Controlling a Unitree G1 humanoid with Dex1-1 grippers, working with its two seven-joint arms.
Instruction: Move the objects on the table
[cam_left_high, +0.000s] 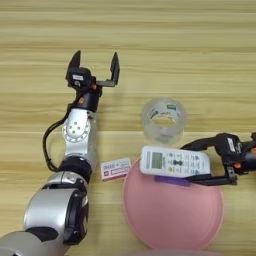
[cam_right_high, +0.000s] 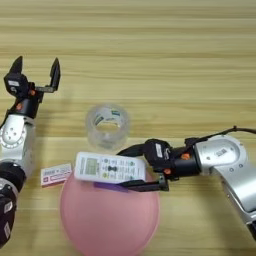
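The white remote is held clamped in the right gripper fingers above the pink plate's rim, seemingly mid-transfer; a bare bench spot is needed next; left gripper fingers spread, idle

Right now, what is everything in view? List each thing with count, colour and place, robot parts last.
remote: one, white with a small screen, held over the plate's far rim.
plate: one, pink, near edge of the table.
purple strip: one, on the plate under the remote.
tape roll: one, clear, beyond the plate.
packet: one, white and red, flat, left of the plate.
table: one, pale wood.
left gripper: black, open, idle at far left.
right gripper: black, clamping the remote's right end.
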